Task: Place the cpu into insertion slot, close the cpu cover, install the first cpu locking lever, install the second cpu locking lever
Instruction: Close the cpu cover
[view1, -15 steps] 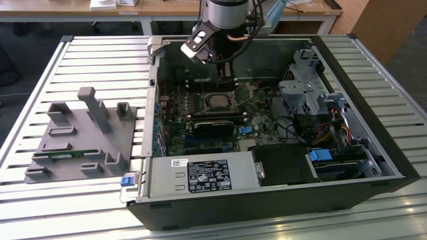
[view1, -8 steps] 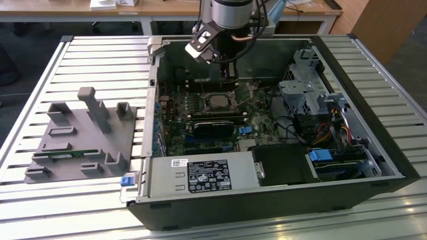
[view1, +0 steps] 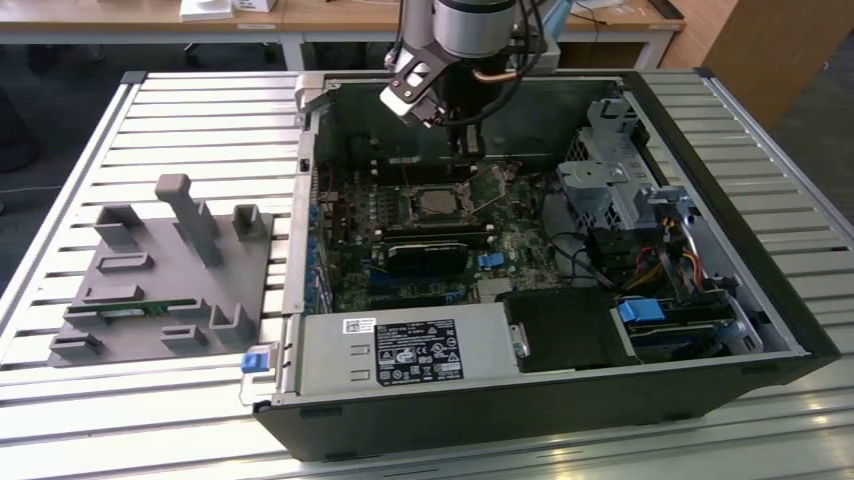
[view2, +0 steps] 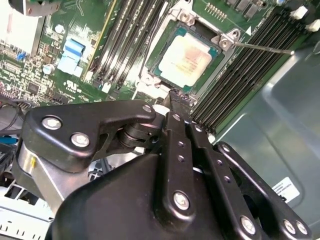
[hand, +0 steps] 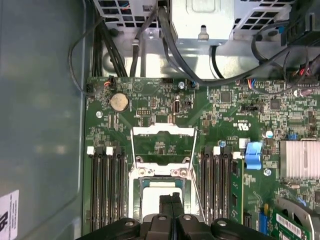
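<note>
In the exterior view, an open black computer case (view1: 747, 300) takes up the middle of the slatted grey metal desk (view1: 200, 120) and reaches toward the exterior view's right edge. The arm's black gripper (view1: 463, 150) hangs inside the case, near the far wall. The small, flat, silvery-beige cpu (view1: 437, 205) lies in the square black insertion slot (view1: 408, 200) on the green circuit board, just in front of the gripper.

In the second wrist view the jaws are pressed together and hold nothing. Their tip sits just beside the slot's near rim, apart from the chip. The cpu lies flat and square in the slot. A thin silvery lever rod (view2: 260, 47) sticks out free beside it.

In the first wrist view, the thin square silvery cpu cover (hand: 145, 131) stands swung open beyond the slot, and the board shows through its cut-out.

Seating looks done, so closing the cover is likely the step in hand. To do it well, the shut jaws should push on the frame's metal edge, never on the chip. The sweep should follow the hinge's arc, and the loose lever should stay out from under the frame.
</note>
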